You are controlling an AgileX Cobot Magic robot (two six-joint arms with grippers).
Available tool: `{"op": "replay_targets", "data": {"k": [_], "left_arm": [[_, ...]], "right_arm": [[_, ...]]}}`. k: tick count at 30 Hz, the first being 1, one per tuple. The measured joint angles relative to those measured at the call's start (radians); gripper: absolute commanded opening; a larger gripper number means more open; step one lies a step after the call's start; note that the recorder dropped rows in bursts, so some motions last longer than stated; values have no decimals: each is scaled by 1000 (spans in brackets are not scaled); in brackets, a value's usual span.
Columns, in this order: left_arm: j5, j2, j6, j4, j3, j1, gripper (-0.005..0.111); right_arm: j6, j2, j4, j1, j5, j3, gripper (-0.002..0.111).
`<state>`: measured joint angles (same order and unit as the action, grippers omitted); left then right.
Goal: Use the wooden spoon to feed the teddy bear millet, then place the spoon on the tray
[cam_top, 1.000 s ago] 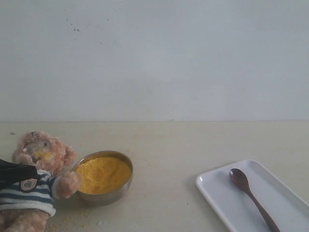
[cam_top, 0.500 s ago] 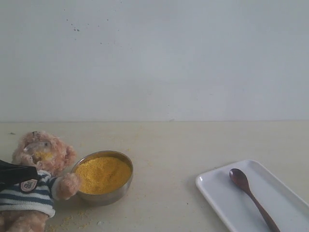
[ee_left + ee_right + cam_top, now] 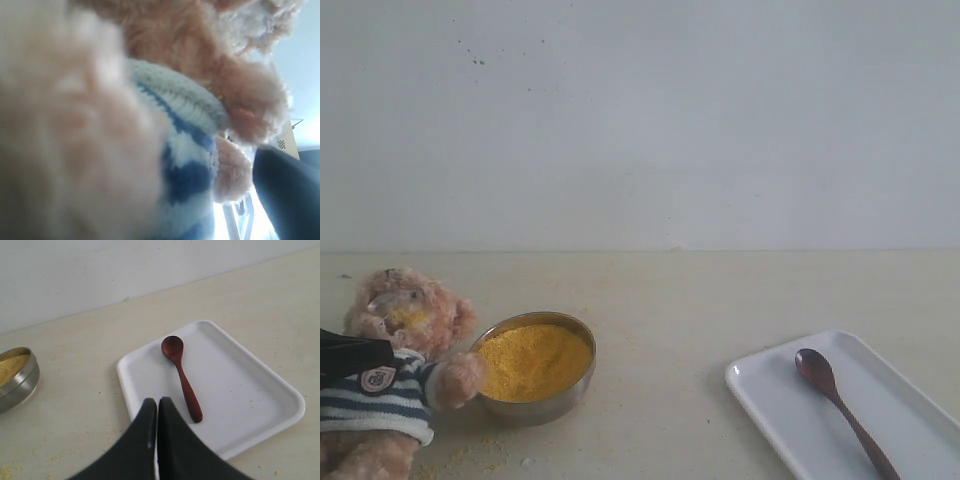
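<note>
a pale wall fills the far half of the exterior view, and a cream table fills the near half.

the tray lies flat at about 4 o'clock in that view, cut off by the edge, well apart from everything else on the table.

the bear sits at about 8 o'clock, leaning back. its face is up, with yellow grains on the muzzle. its raised paw touches the bowl rim at the bowl's 9 o'clock.

the left gripper comes in from the 9 o'clock edge as a dark bar across the bear's upper chest, just above the shirt patch. its wrist view is nearly all fur and striped shirt, blurred. one dark finger shows beside the paw, with a bright gap between them. the fingers are spread wide, with the bear's body in the gap. whether they press on it cannot be told.

the right gripper shows only in its own wrist view, above the tray's near rim. its fingers are pressed together, holding nothing.

the steel bowl stands at the bear's 3 o'clock.

the millet is heaped in the bowl, nearly to the rim. loose crumbs lie on the table at the bowl's 7 o'clock.

the spoon lies on the tray, hollow up. its scoop points to 11 o'clock and its handle runs to 5 o'clock.
</note>
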<state>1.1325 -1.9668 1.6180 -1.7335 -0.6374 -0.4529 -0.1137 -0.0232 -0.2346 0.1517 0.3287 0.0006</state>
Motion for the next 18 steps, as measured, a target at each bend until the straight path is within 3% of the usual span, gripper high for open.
{"op": "replay_targets", "data": {"k": [7, 11, 18], "left_arm": [[-2, 81, -20, 52, 0, -75, 88], [-88, 173, -26, 160, -22, -97, 87], [-403, 291, -89, 384, -24, 3, 81]], "right_arm": [[0, 0, 0, 0, 0, 0, 0], [0, 0, 0, 0, 0, 0, 0], [0, 0, -2, 0, 2, 0, 0]]}}
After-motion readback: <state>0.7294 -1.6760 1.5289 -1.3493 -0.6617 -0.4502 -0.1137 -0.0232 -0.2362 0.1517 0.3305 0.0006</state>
